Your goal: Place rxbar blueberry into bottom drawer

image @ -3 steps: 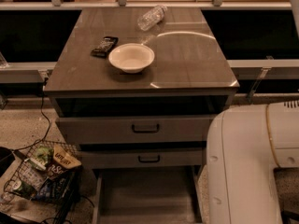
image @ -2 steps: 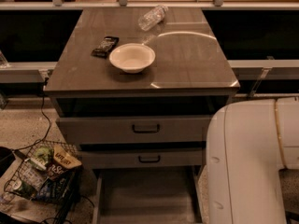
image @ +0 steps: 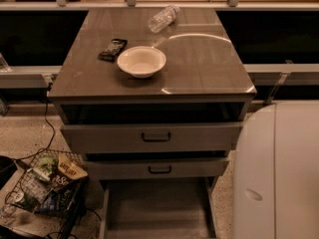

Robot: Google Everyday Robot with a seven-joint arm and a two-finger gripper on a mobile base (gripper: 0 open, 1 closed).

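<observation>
The rxbar blueberry [image: 112,49], a small flat bar in a dark wrapper, lies on the cabinet top just left of a white bowl [image: 141,61]. The bottom drawer [image: 157,210] is pulled open below the two upper drawers, and its plain grey inside holds nothing. The gripper is not in view. Only a large white part of my arm [image: 279,173] fills the lower right, beside the cabinet's right side.
A clear plastic bottle [image: 163,18] lies on its side at the back of the cabinet top [image: 199,59]. The two upper drawers with dark handles [image: 156,137] are nearly shut. A wire basket of snack packets [image: 45,183] and cables sit on the floor at the lower left.
The white arm section at the lower right has shifted slightly to the right. The bar, bowl, bottle and drawers have not moved.
</observation>
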